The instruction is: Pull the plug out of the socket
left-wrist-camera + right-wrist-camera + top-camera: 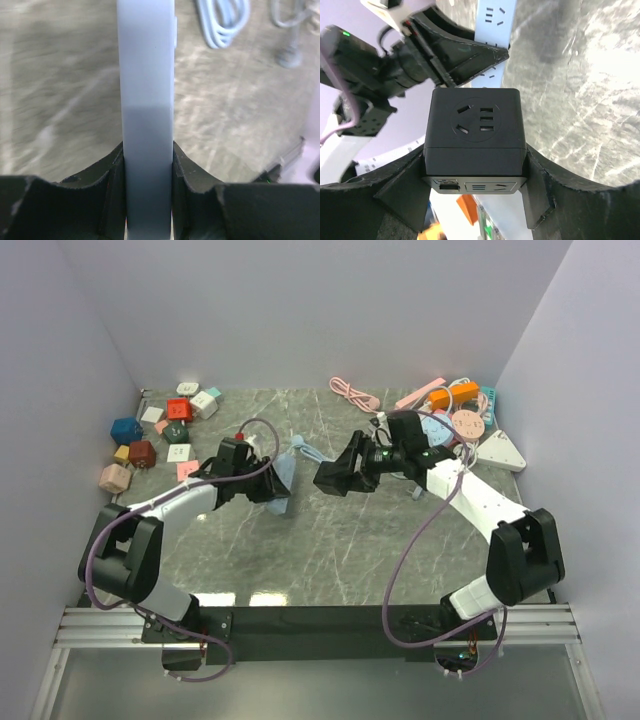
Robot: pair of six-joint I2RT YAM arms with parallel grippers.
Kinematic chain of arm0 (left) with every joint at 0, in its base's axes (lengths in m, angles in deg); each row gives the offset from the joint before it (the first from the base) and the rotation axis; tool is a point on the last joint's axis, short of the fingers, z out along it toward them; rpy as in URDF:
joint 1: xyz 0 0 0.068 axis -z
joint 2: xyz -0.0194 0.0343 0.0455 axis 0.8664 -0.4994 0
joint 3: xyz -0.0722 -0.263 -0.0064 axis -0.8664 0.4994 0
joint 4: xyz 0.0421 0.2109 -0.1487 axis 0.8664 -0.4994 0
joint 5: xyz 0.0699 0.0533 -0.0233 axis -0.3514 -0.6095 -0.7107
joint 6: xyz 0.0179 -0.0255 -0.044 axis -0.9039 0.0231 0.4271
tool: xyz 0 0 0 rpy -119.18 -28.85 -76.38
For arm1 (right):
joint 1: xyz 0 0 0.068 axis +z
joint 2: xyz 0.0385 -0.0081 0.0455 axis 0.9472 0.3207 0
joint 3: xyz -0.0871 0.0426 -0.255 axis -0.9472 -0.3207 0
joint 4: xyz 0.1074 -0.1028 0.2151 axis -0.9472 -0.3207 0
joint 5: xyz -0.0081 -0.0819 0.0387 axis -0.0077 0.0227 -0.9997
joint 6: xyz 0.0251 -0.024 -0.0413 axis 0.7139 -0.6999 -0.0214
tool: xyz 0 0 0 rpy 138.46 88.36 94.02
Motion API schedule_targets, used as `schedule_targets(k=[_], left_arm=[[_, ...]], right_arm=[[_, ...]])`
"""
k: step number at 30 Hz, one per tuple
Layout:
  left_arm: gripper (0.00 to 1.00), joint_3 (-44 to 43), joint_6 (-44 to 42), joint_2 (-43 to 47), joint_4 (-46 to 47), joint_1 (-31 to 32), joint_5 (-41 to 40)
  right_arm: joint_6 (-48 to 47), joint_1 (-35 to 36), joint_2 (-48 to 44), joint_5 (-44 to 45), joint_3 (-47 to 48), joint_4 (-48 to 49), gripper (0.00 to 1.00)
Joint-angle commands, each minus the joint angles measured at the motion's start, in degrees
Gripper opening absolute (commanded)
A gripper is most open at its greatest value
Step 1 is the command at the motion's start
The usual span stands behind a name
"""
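The left fingers (102, 195) are closed narrow on the pale blue socket strip (148, 100), which is clamped edge-on and held above the desk (320, 550) left of centre. The right fingers (540, 182) grip the black cube plug (474, 131) by its two sides, with its outlet face towards the wrist camera. In the top view the plug sits just right of the socket strip, with a small gap between them. Coloured blocks (140, 445) lie at the far left.
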Motion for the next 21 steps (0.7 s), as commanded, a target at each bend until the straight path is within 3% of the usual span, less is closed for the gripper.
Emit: schedule_targets(k=[1, 4, 5, 7, 11, 16, 18, 20, 21], left_arm=[[0.03, 0.11, 0.06, -0.55, 7.61, 2.92, 8.94], [0.13, 2.03, 1.02, -2.13, 12.87, 4.25, 15.27], [0.22, 3.87, 1.37, -2.40, 13.85, 4.42, 16.93], [0.29, 5.55, 1.99, -2.84, 15.52, 4.86, 17.74], [0.53, 8.98, 2.43, -3.37, 17.37, 6.79, 18.71], [0.66, 10.13, 3.04, -2.67, 18.86, 7.94, 19.58], [0.76, 9.87, 2.70, -1.01, 18.34, 7.94, 20.11], [0.99, 8.38, 0.07, 0.84, 14.49, 8.03, 19.59], [0.99, 7.76, -2.90, 3.46, 12.64, 7.94, 18.89]], right_arm=[[-4.54, 0.31, 1.72, -4.96, 4.24, -1.56, 0.00], [-7.63, -0.83, 2.78, -5.21, 5.22, -3.68, 0.00], [-7.80, -1.62, 2.87, -6.70, 4.78, -3.34, 0.00], [-8.07, -2.41, 2.70, -8.02, 2.94, -2.20, 0.00], [-10.53, -3.21, 3.31, -9.52, 2.23, -3.86, 0.00], [-12.55, -3.21, 4.19, -10.75, 3.10, -6.22, 0.00], [-14.30, -3.12, 5.07, -10.93, 4.24, -7.72, 0.00], [-16.06, -3.12, 6.55, -11.37, 5.47, -11.32, 0.00], [-17.81, -3.12, 7.09, -11.37, 6.61, -12.64, 0.00]])
